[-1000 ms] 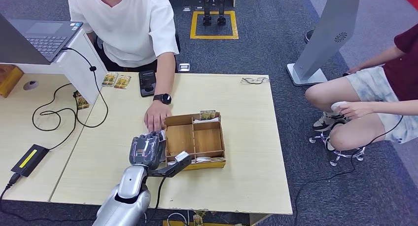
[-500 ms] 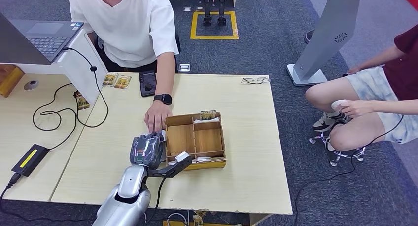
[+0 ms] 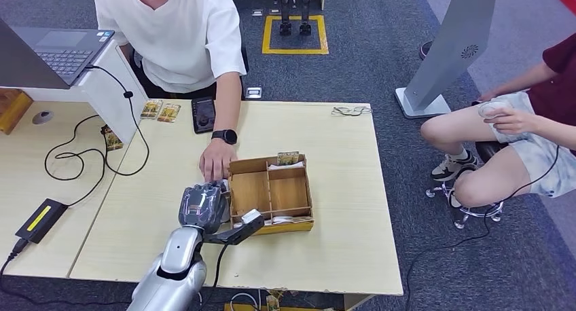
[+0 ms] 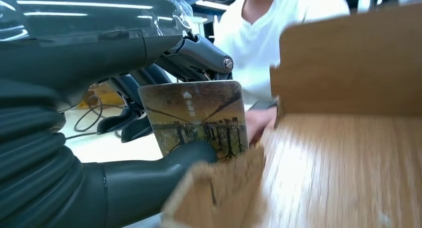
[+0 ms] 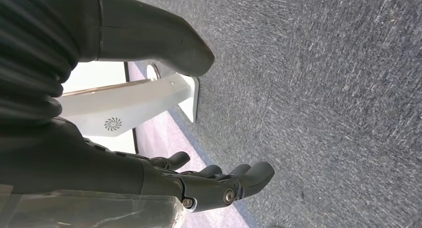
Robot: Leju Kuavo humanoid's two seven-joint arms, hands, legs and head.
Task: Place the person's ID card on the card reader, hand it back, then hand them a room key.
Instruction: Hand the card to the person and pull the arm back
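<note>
My left hand [image 3: 202, 207] hovers low over the table at the left side of the wooden box [image 3: 308, 189]. In the left wrist view its thumb and fingers pinch a picture-printed card [image 4: 199, 117], held upright beside the box wall [image 4: 348, 63]. The person in white rests a hand [image 3: 216, 163] on the table just beyond my left hand, at the box's far left corner. A black card reader [image 3: 203, 114] lies further back by that person's arm. My right hand [image 5: 219, 184] hangs over the carpet with its fingers apart and nothing in it.
One card stands in the box's far compartment [image 3: 287, 158], and two more cards [image 3: 159, 111] lie left of the reader. A laptop [image 3: 58, 49] on a white stand, cables [image 3: 81, 158] and a black adapter [image 3: 41, 219] occupy the left. Another person [image 3: 516, 134] sits at the right.
The seated person on the right has lifted a hand. My left hand, its card and the white-shirted person's hand stay where they were.
</note>
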